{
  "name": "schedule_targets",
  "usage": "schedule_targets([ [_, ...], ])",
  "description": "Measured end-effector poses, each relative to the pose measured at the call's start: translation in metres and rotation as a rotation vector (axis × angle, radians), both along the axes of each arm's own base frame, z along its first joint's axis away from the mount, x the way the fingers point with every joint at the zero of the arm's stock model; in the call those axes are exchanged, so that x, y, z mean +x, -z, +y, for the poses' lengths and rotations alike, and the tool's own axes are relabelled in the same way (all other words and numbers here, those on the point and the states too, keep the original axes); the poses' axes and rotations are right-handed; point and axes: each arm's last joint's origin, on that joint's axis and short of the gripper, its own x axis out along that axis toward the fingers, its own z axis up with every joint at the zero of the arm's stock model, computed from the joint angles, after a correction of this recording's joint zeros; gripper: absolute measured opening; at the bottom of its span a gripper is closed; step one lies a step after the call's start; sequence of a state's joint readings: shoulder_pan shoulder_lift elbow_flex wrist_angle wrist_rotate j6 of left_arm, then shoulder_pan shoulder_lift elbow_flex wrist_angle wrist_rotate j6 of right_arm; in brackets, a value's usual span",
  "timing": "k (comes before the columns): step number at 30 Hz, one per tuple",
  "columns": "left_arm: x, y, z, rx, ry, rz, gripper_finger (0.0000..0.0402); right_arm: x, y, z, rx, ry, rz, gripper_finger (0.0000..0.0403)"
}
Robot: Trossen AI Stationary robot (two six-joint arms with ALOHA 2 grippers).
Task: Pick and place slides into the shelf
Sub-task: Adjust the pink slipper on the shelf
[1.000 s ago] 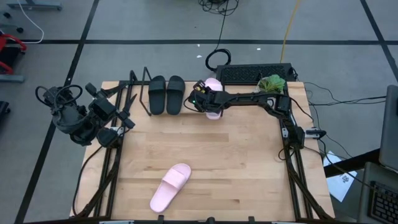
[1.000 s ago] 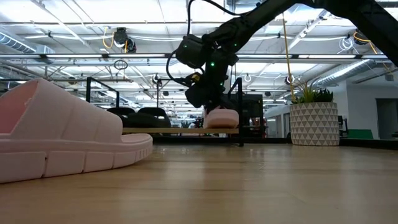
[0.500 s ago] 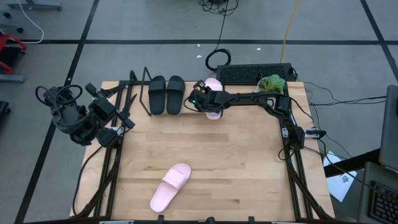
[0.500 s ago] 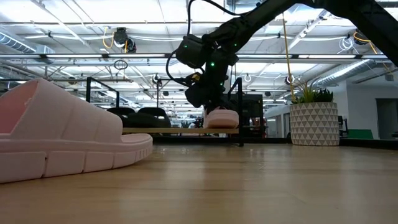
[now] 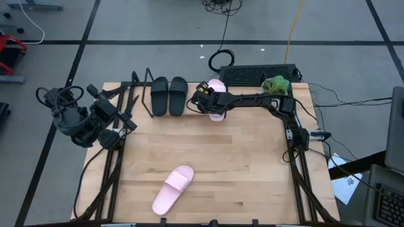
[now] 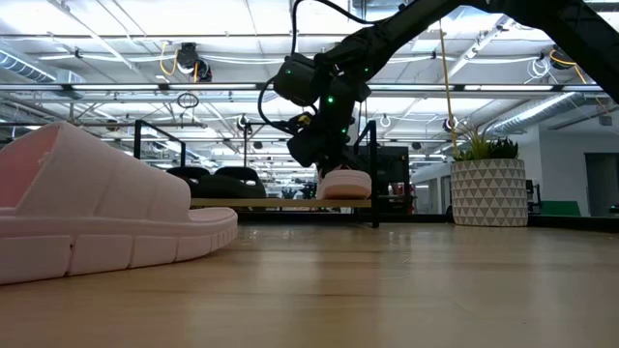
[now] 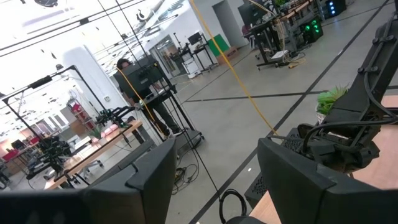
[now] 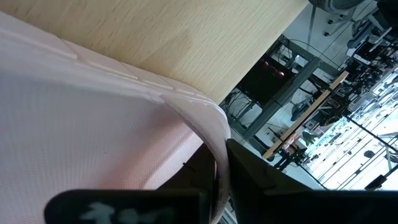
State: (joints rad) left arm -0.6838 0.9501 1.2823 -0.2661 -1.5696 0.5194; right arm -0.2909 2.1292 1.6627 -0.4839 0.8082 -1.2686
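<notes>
Two black slides [image 5: 168,96] lie side by side on the shelf [image 5: 140,85]; in the low view they sit on its wooden board [image 6: 261,203]. My right gripper [image 5: 206,99] is shut on one pink slide [image 5: 218,88] just right of the black pair, over the shelf's right part. The second pink slide [image 5: 173,189] lies sole down on the table near its near edge and looms large in the low view [image 6: 97,217]. My left gripper [image 5: 128,120] waits open at the table's left edge, touching nothing. My right gripper pinches a thin pink wall of the slide [image 8: 214,140] between its two fingers [image 8: 280,186]; strap or side edge, I cannot tell. It comes at the slide's left side from above, slanting. The slide [image 6: 345,184] sits level, its sole on or just over the shelf board.
A black mesh-topped box and a potted plant [image 5: 276,84] stand at the far right of the table, behind the right arm; the plant's patterned pot [image 6: 488,193] shows in the low view. The wide middle of the wooden table [image 5: 214,157] is bare.
</notes>
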Motion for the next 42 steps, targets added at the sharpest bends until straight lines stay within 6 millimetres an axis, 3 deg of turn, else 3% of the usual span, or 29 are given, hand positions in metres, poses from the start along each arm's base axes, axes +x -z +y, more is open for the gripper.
schedule_targets([
  [42, 0.0002, 0.0002, -0.0001, 0.0, 0.0, 0.0, 0.0228, 0.0025, -0.0042, -0.0039, -0.099, -0.003, 0.04, 0.0025],
])
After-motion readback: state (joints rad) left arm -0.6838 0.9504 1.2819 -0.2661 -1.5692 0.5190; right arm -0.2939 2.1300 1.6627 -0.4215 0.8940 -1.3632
